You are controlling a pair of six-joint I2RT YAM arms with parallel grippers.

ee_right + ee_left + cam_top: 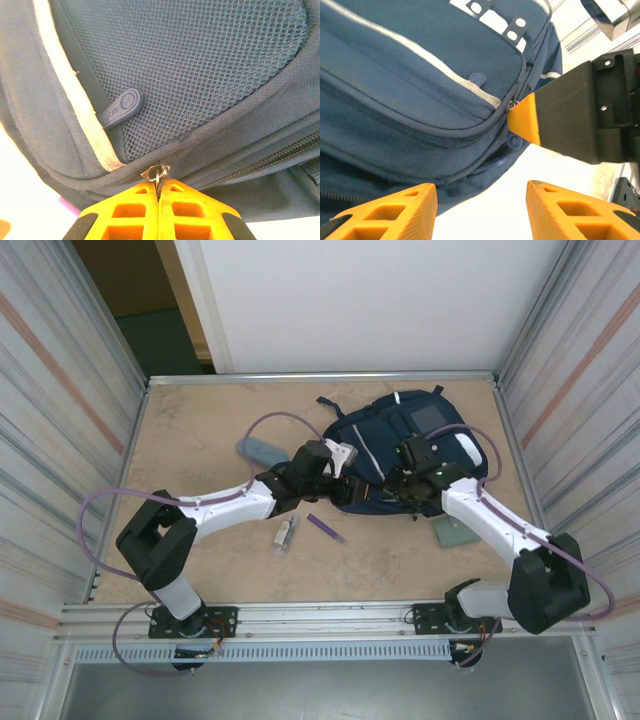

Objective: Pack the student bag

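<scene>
the tan table (200,430) carries the navy student bag (400,445), which lies flat on its far right part, front pocket up. the left gripper (480,192) sits at the bag's near left edge, its orange jaws spread with nothing between them. the right gripper (158,186) is at the bag's near edge, jaws pressed together on the metal zipper pull (156,172) of the mesh pocket. a grey-green case (262,450) lies left of the bag, a purple pen (326,528) lies near its front edge, and a blue rubber tab (122,107) rests on the mesh.
</scene>
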